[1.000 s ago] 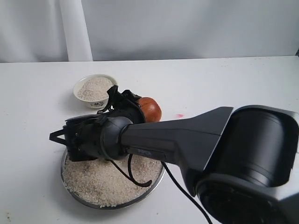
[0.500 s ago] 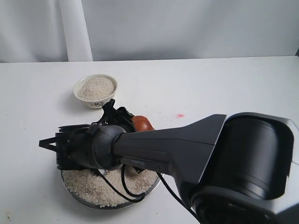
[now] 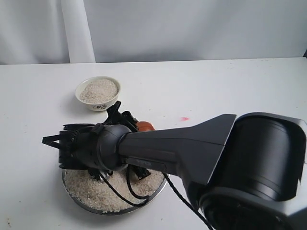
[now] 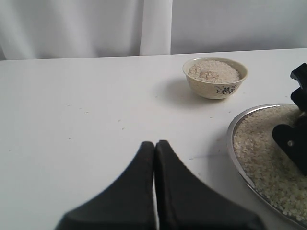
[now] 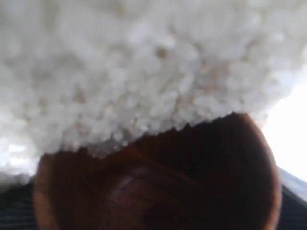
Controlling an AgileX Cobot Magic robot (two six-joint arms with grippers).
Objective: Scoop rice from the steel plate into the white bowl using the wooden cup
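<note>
The bulky black right arm (image 3: 182,143) reaches from the near right corner of the exterior view across the middle. Its wrist is bent low over the large round shiny steel plate (image 3: 111,211), which lies on the white table (image 3: 230,91). The right gripper (image 3: 134,123) is clamped on the small glossy reddish-brown wooden cup (image 3: 145,126), of which only a sliver shows past the black fingers. In the right wrist view the wooden cup (image 5: 158,187) is tipped mouth-first against the heap of pale uncooked rice (image 5: 144,72), its rim pressed into the grains and its inside dark. The left gripper (image 4: 154,158) hovers over bare table beside the plate's rim, its two black fingers pressed together with nothing between them. The small cream-white bowl (image 3: 98,94) stands just beyond the steel plate, heaped with rice.
</note>
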